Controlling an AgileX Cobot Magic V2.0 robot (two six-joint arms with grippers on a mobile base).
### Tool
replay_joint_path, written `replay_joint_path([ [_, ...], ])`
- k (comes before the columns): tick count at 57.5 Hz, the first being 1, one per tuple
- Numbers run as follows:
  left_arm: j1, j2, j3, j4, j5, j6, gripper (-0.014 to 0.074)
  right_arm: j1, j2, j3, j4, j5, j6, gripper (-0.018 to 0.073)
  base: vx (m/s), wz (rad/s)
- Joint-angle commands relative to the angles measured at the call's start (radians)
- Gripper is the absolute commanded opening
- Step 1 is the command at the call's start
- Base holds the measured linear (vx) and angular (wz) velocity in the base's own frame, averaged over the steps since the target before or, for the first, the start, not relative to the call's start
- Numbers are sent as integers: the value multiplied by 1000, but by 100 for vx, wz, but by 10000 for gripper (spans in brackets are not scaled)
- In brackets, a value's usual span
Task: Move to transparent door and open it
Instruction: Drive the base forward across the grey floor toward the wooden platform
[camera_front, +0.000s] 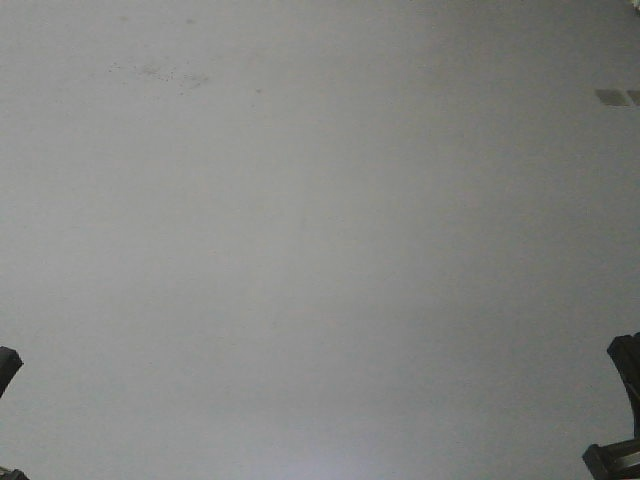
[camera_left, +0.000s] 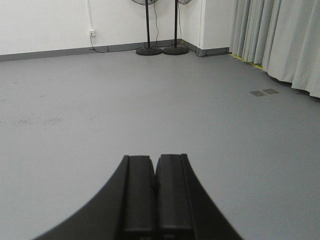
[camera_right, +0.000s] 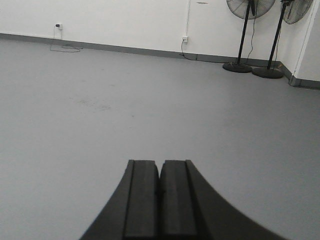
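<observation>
The transparent door is out of view in every frame. My left gripper (camera_left: 154, 159) is shut with nothing between its black fingers and points across bare grey floor. My right gripper (camera_right: 160, 163) is likewise shut and empty, aimed over the same floor toward a white wall. In the front view only dark parts of the left arm (camera_front: 8, 365) and the right arm (camera_front: 625, 410) show at the bottom corners, over grey floor (camera_front: 320, 240).
Two pedestal fans (camera_left: 148, 50) (camera_right: 238, 66) stand by the white wall at the far corner. Grey curtains (camera_left: 280, 40) hang along the right side in the left wrist view. A floor plate (camera_left: 264, 92) (camera_front: 612, 97) lies near the curtains. A wall socket with cable (camera_right: 184, 39) sits low.
</observation>
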Motion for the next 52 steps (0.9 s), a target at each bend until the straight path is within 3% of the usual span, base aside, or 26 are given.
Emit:
replay_joint_path([
  [1, -4, -3, 31, -9, -78, -1, -6, -3, -14, 13, -6, -86, -3, 0, 18, 4],
  [16, -4, -3, 31, -9, -78, -1, -6, -4, -14, 13, -6, -86, -3, 0, 20, 20],
  [52, -4, -3, 31, -9, -78, -1, -6, -3, -14, 13, -6, -86, -3, 0, 28, 48],
])
